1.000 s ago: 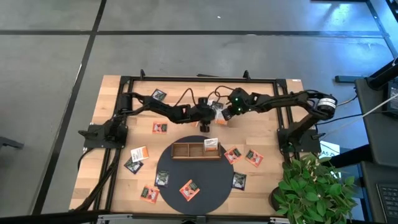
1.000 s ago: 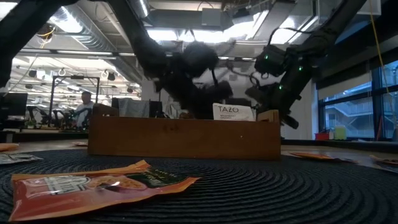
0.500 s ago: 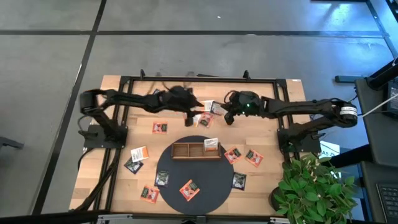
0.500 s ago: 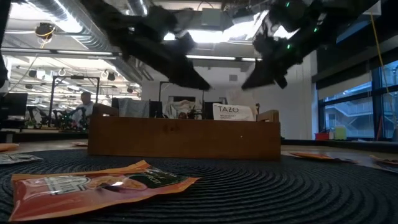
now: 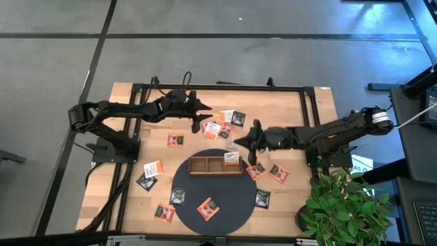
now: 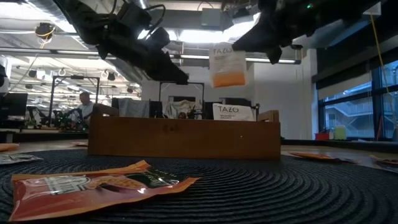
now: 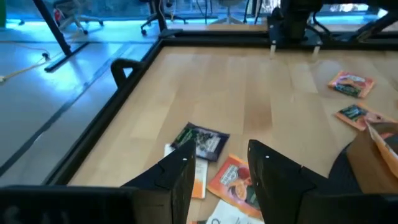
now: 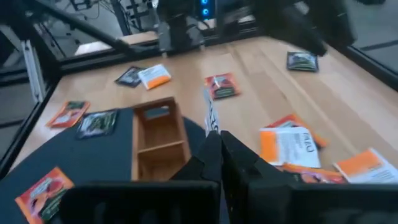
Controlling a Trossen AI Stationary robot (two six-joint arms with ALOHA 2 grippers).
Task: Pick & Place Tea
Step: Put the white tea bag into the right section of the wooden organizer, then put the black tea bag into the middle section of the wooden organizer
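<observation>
The right end effector (image 5: pixel 240 139) is clamped on a white tea sachet with an orange lower band (image 6: pixel 227 65), lettered "TAZO" at its top, holding it in the air just beyond the right end of the long brown wooden three-compartment tray (image 5: pixel 205 166). Another white "TAZO" sachet (image 6: pixel 233 112) stands upright in the tray's right compartment. The left end effector (image 5: pixel 205 111), fingers apart and holding nothing, hangs over the far middle of the light wooden desk (image 5: pixel 287 109), near loose sachets (image 5: pixel 225 121).

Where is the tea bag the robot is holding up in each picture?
High view: tea bag mid-table, at the right tool, near the tray's right end.
Low view: top middle, hanging over the tray.
Left wrist view: cannot tell for sure.
Right wrist view: centre, edge-on, beside the tray.
Shared landmark: the tray.
</observation>
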